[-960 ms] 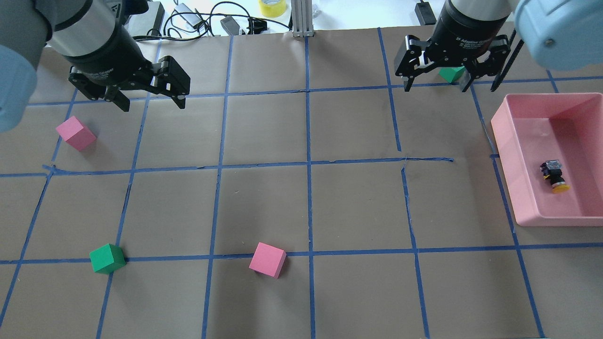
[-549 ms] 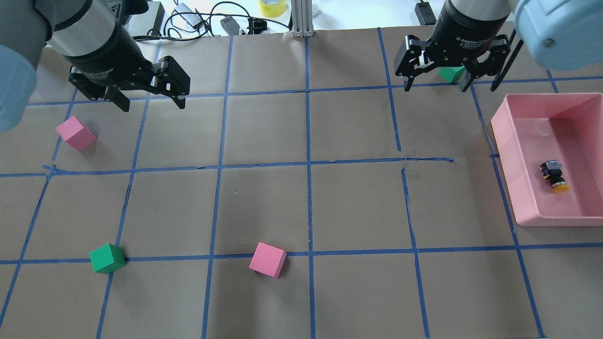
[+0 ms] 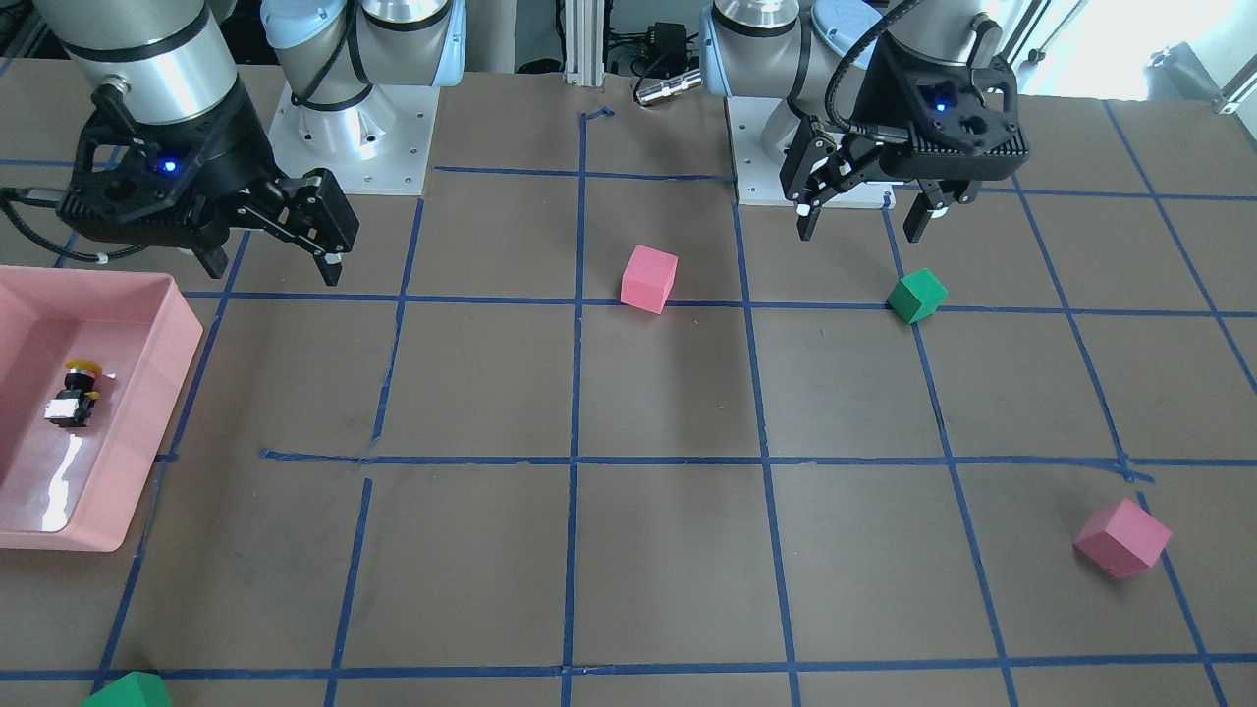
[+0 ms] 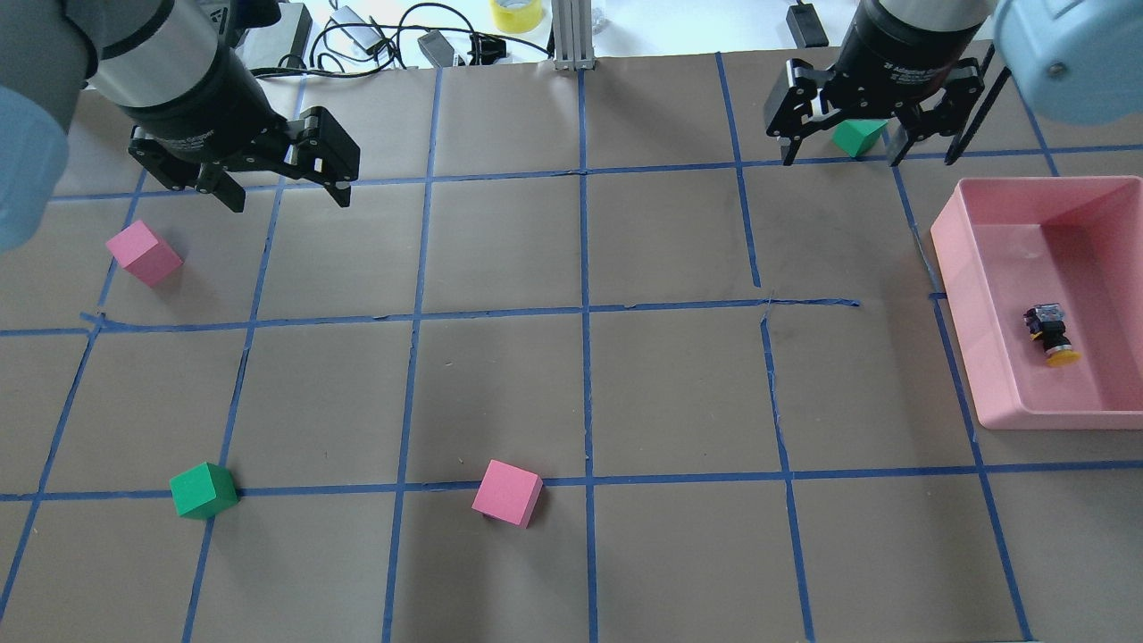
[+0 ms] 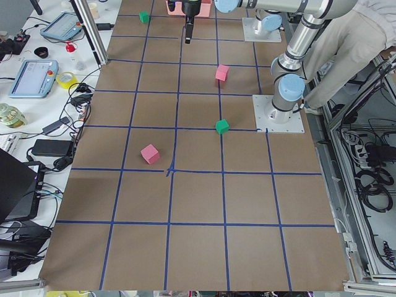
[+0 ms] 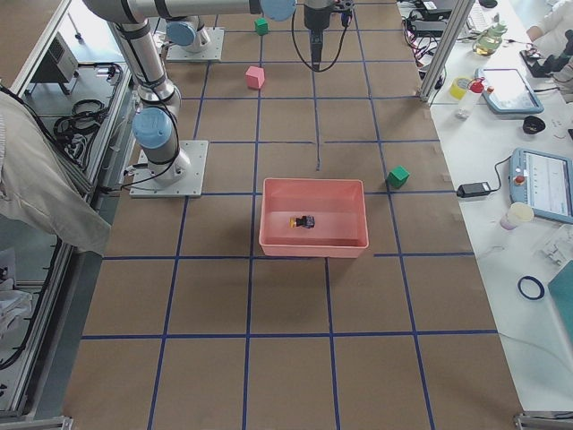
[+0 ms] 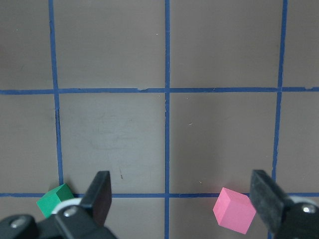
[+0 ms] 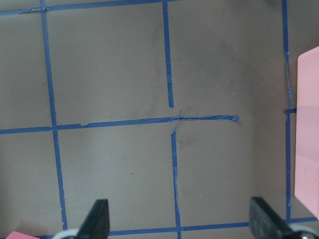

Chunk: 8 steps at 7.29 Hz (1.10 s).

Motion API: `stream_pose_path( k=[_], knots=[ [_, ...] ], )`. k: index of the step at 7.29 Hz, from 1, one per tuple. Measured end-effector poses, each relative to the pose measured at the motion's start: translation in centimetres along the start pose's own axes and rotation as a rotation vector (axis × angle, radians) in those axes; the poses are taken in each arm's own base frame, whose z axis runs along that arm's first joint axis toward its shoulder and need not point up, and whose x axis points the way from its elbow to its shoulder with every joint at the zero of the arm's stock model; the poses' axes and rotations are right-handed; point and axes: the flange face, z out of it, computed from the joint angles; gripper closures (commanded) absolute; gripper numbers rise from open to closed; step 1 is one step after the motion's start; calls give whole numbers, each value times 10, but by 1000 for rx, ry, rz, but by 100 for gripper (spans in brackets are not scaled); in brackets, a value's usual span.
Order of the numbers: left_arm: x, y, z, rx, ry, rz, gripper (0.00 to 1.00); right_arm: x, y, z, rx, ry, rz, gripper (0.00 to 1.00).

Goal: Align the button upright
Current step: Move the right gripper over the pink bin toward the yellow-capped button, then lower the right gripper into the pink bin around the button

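Note:
The button (image 4: 1052, 336) lies on its side inside the pink tray (image 4: 971, 295) at the right, its yellow cap pointing toward the table's near edge. It also shows in the front-facing view (image 3: 74, 396) and the exterior right view (image 6: 304, 221). My right gripper (image 4: 841, 161) is open and empty, hovering above the table left of the tray's far corner and well away from the button. My left gripper (image 4: 287, 200) is open and empty above the far left of the table. The right wrist view shows the tray's edge (image 8: 309, 124).
Foam cubes lie about: a pink cube (image 4: 143, 253) under my left gripper's side, a green cube (image 4: 204, 489), a pink cube (image 4: 507, 493) at the front, and a green cube (image 4: 857, 136) near the far edge. Cables and tape lie beyond the far edge.
My right gripper has shifted a little to the right, toward the tray's side, still open. The left gripper and the button have not moved.

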Motion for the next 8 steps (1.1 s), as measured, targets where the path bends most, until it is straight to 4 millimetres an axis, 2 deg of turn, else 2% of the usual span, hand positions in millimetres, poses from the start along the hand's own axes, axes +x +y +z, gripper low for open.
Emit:
stream_pose_path(
  k=[1, 3, 6, 7, 8],
  knots=[
    [0, 0, 0, 0, 0, 0, 0, 24, -10, 6, -11, 2, -4, 0],
    [0, 0, 0, 0, 0, 0, 0, 90, -32, 24, -38, 7, 16, 0],
    [0, 0, 0, 0, 0, 0, 0, 201, -73, 77, -40, 18, 25, 0],
    [0, 0, 0, 0, 0, 0, 0, 238, -82, 97, -28, 18, 8, 0],
    [0, 0, 0, 0, 0, 0, 0, 267, -82, 118, -21, 19, 14, 0]
  ],
)
